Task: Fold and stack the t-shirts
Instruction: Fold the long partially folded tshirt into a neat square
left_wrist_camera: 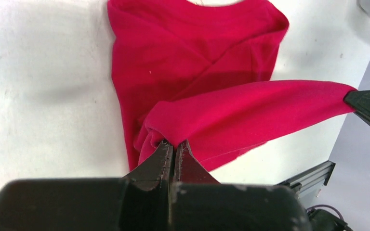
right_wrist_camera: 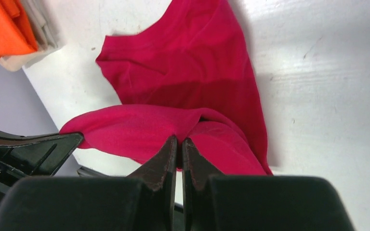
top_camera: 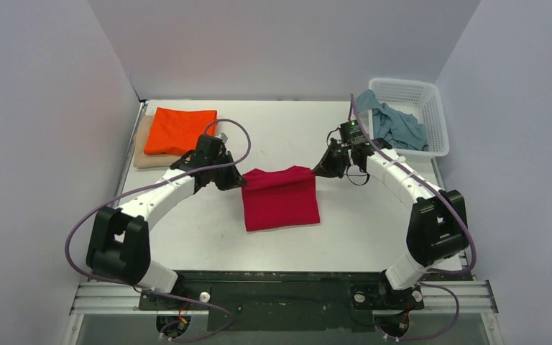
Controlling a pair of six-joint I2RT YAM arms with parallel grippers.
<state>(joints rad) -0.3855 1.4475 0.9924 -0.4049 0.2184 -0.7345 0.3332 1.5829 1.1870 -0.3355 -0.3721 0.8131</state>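
Observation:
A crimson red t-shirt (top_camera: 280, 200) lies partly folded in the middle of the table, its far edge lifted and stretched taut between both grippers. My left gripper (top_camera: 238, 180) is shut on the left corner of that edge; the left wrist view has its jaws (left_wrist_camera: 175, 144) pinching red cloth (left_wrist_camera: 231, 110). On the right corner my right gripper (top_camera: 317, 171) is shut, its jaws (right_wrist_camera: 179, 142) biting the red t-shirt (right_wrist_camera: 192, 82). An orange t-shirt (top_camera: 180, 130) sits folded on a beige t-shirt (top_camera: 141, 152) at the back left. A grey-blue t-shirt (top_camera: 395, 122) hangs out of the basket.
A white lattice basket (top_camera: 431, 108) stands at the back right corner. Grey walls close in the table on three sides. The orange and beige stack (right_wrist_camera: 9, 33) shows at the upper left of the right wrist view.

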